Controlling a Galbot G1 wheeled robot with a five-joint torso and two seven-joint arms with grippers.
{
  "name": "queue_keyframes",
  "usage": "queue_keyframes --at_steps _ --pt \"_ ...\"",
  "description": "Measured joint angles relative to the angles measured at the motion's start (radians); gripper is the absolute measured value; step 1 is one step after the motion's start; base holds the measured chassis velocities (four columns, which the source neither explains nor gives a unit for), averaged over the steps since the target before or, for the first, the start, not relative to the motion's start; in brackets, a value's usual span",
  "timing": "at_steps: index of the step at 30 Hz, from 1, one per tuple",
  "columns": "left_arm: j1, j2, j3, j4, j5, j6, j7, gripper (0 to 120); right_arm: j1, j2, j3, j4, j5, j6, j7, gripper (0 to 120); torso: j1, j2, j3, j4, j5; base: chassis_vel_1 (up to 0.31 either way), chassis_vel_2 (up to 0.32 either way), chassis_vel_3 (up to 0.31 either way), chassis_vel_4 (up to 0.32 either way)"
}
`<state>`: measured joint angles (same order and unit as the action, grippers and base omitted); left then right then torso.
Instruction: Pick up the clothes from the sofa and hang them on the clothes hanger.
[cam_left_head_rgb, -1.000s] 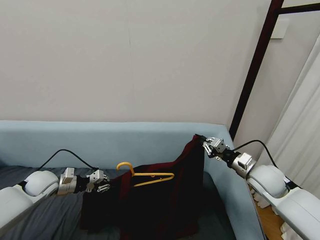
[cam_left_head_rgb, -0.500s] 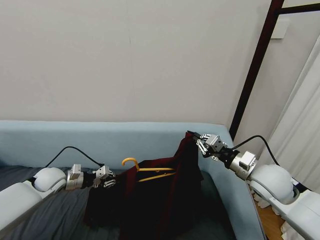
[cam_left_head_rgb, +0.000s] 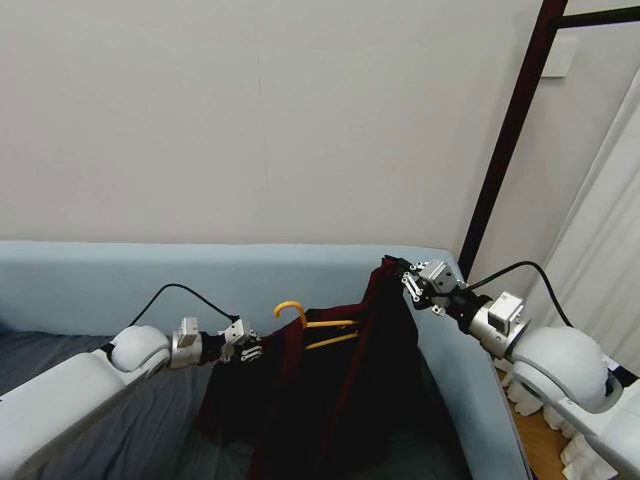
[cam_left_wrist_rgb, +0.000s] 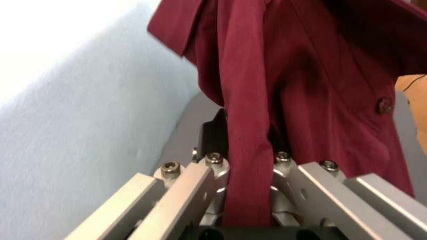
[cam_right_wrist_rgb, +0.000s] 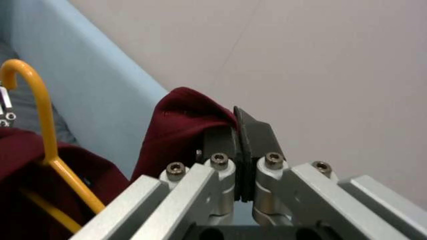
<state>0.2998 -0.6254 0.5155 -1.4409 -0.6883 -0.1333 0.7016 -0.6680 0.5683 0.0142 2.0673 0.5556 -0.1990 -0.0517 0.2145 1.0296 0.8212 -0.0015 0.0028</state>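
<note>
A: Status, left gripper (cam_left_head_rgb: 245, 350)?
B: Low over sofa (cam_left_head_rgb: 120, 280) seat, arm reaching in from left. Clenched on a fold of the shirt (cam_left_head_rgb: 340, 400). Per wrist cam, cloth pinched btwn both fingers (cam_left_wrist_rgb: 180, 195) and running straight away from them.
A: And right gripper (cam_left_head_rgb: 408, 282)?
B: Higher, near sofa's right end, just below backrest line. Clamped on shirt's top corner, pads (cam_right_wrist_rgb: 257, 135) closed tight on the red cloth.
A: Shirt posn?
B: Dark red, lifted and strung btwn the two grippers, right side higher. Lower part draped down toward the seat; contact w/ cushion not clear.
A: Hanger (cam_left_head_rgb: 305, 318)?
B: Yellow, hook up, sitting in shirt's upper part btwn the grippers, arms partly covered by cloth. Not gripped by either.
A: Surroundings?
B: Pale wall (cam_left_head_rgb: 250, 120) behind. Dark pole (cam_left_head_rgb: 505, 150) rising at right, beyond sofa's end, apart from shirt
</note>
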Motion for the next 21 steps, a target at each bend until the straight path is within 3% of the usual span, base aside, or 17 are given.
queue_keyframes --at_steps 6,10,17,21 --pt "-0.046 -0.042 0.047 0.01 -0.01 0.018 -0.029 2 -0.005 -0.011 -0.004 0.044 0.034 -0.049 0.028 0 0.0 0.0 0.0 0.0005 0.0 0.0 0.0 0.0 0.0" --pt "-0.079 -0.1 0.051 0.08 -0.032 0.022 -0.06 2 -0.036 -0.03 0.017 0.12 0.058 -0.071 0.049 0 0.0 0.0 0.0 -0.0001 -0.0001 0.0 0.0 0.0 0.0" --pt "-0.145 -0.138 0.058 0.156 -0.08 0.022 -0.07 2 -0.079 -0.056 0.041 0.22 0.072 -0.079 0.055 0 0.0 0.0 0.0 0.0002 -0.0003 0.0 0.0 0.0 0.0" --pt "-0.207 -0.155 0.075 0.185 -0.119 0.023 -0.071 2 -0.184 -0.055 0.076 0.254 0.023 -0.062 0.043 0 0.0 0.0 0.0 0.0001 -0.0003 0.0 0.0 0.0 0.0"
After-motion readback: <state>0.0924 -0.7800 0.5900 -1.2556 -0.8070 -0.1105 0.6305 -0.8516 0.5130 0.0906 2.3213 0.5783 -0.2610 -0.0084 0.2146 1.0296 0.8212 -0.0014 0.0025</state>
